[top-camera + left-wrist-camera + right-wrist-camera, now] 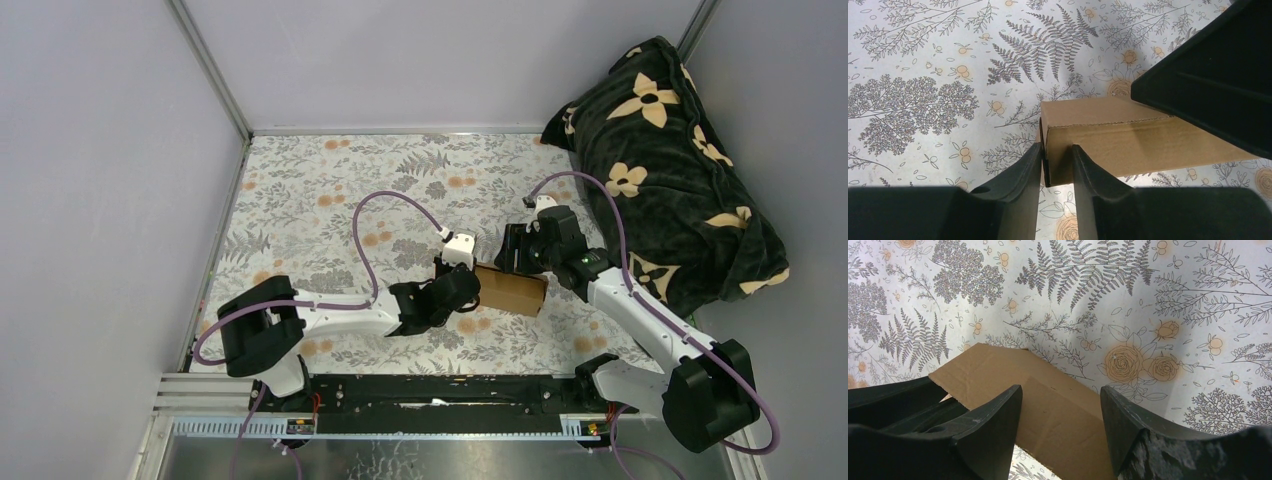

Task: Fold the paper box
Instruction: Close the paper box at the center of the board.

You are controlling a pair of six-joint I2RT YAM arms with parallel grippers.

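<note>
Near the middle of the floral-print table point(300, 200), the small brown rectangular cardboard box point(512, 290) lies long axis left to right, my left gripper point(1057, 160) narrowly parted astride its left end corner, my right gripper point(1060, 405) spread wide over its back long side.

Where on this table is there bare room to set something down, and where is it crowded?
Free: the wide floral cloth between left wall, back wall and left arm; a smaller strip between the paper box and the base rail. Crowded: around the box, where left gripper and right gripper meet, dark blanket beside.
</note>
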